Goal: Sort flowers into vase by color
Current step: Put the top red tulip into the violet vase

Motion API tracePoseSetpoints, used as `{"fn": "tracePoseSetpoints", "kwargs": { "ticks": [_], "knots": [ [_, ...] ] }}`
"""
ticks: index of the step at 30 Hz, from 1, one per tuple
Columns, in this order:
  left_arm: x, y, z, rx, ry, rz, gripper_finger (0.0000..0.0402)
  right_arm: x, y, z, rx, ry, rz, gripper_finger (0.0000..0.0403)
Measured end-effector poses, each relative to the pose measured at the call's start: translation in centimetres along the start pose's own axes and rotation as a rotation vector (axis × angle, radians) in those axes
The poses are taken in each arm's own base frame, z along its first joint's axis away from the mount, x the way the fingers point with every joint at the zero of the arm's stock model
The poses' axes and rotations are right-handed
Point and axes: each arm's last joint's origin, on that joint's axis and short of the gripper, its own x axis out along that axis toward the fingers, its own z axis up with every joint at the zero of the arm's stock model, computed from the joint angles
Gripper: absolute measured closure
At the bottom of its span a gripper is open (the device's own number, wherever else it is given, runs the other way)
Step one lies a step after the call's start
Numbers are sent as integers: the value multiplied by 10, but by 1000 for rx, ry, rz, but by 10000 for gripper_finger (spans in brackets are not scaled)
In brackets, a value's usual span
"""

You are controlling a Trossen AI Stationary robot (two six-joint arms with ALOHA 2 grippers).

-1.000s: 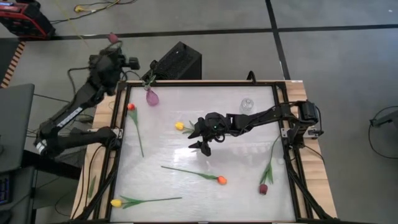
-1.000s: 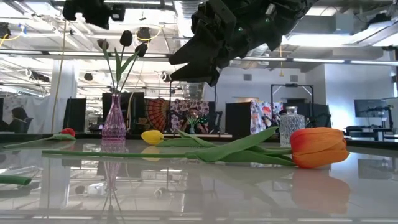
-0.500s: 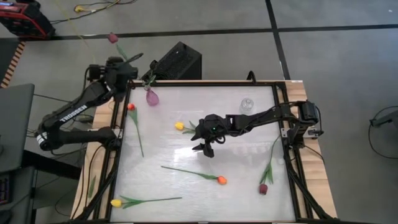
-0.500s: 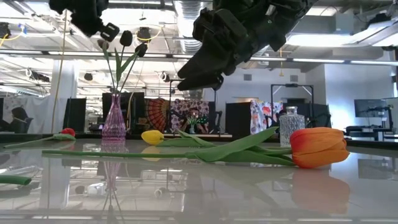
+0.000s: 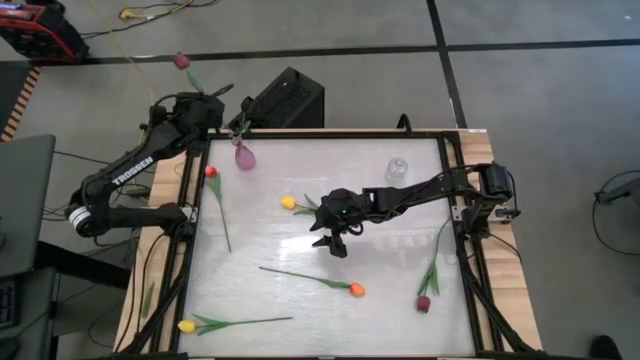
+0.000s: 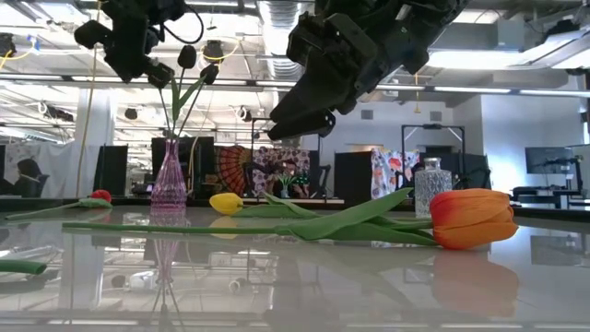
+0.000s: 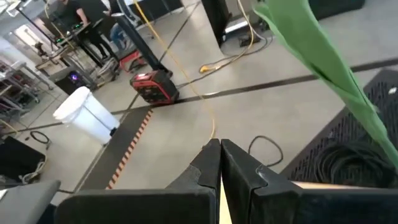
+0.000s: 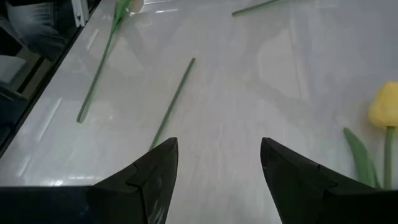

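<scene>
A pink glass vase [image 5: 243, 156] [image 6: 169, 181] stands at the table's far left. It holds maroon flowers whose stems lean out past the far edge, one head [image 5: 181, 61] over the floor. My left gripper [image 5: 192, 103] [image 7: 219, 159] hangs beside those stems, shut, with nothing between its fingers. A green leaf [image 7: 323, 59] passes to one side of it. My right gripper [image 5: 330, 240] [image 8: 217, 162] hovers open above the table's middle, near a yellow tulip [image 5: 288, 203] [image 8: 385, 104]. An orange tulip [image 5: 356, 290] [image 6: 472, 218], a red one [image 5: 211, 172], a second yellow one [image 5: 186, 326] and a maroon one [image 5: 423, 303] lie flat.
A clear glass vase [image 5: 397, 170] [image 6: 431, 187] stands at the far right of the table. A black box [image 5: 285, 97] sits on the floor just past the far edge, behind the pink vase. A raised frame [image 5: 470, 260] borders the table top.
My left gripper has come down toward the pink vase and has turned and tipped, staying shut. The maroon flower with its head over the floor now shows clear of the gripper, its leaf uncovered. My right gripper has tipped slightly further down and stays open.
</scene>
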Motion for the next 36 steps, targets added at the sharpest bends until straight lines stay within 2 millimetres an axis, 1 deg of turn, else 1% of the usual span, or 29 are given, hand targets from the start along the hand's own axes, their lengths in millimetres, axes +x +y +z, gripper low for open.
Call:
{"fn": "tracePoseSetpoints", "kwargs": {
  "ticks": [8, 13, 20, 29, 36],
  "knots": [
    [1, -1, -5, -42, 27, -24, 401, 1, 2, 0, -10, 2, 5, 148],
    [8, -12, -23, -66, 42, -38, 401, 1, 7, -1, -12, 5, 14, 148],
    [12, -21, -36, -103, 24, -45, 401, 1, 6, -1, -8, 4, 13, 148],
    [1, -27, -35, -92, 13, -169, 401, 1, 6, 0, -10, -1, 13, 148],
    [-1, -29, -33, -130, 11, -225, 401, 1, 6, 0, -10, -1, 13, 148]
  ]
}}
